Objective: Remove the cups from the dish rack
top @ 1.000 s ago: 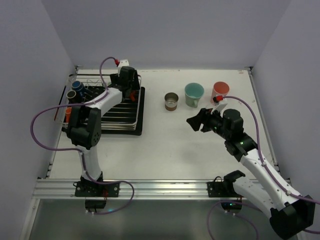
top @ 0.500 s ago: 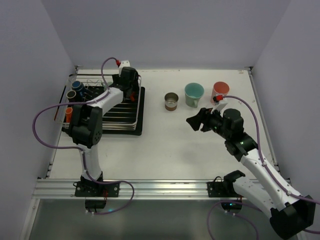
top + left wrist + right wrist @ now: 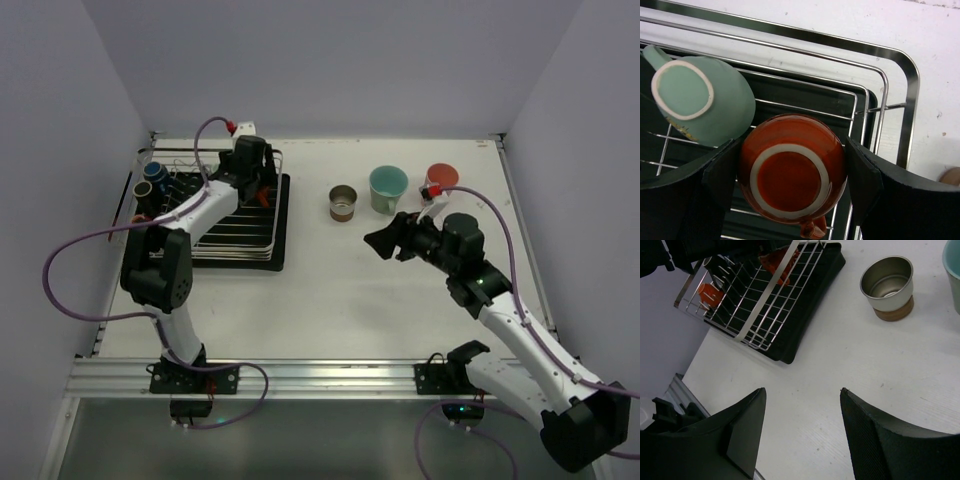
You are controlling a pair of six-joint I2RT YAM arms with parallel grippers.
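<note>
The dish rack [image 3: 245, 235] stands at the left of the white table [image 3: 330, 290]. To the right of the rack, out on the table, three cups stand upright in a row: a metallic cup [image 3: 343, 203] nearest the rack, then a teal mug [image 3: 388, 188], then a red cup [image 3: 441, 180] farthest from it. At the rack's left end sit a blue cup [image 3: 153, 172] and a dark one [image 3: 143, 190], with an orange cup [image 3: 707, 294] further along that end.

In the rack's far right corner an orange-red mug [image 3: 792, 167] sits upside down on the wires. A pale green mug [image 3: 700, 102] crowds it, tilted base-up and touching its side.

The left gripper [image 3: 794, 160] is partly spread and grasps the orange-red mug, one finger pressed against each flank. One finger is wedged beside the green mug.

The right gripper [image 3: 800, 400] hangs over bare table right of the rack, jaws released and wide, holding nothing.

The orange-red mug's long axis runs vertical, base up and mouth down. Its handle points away from the rack's far rail.
</note>
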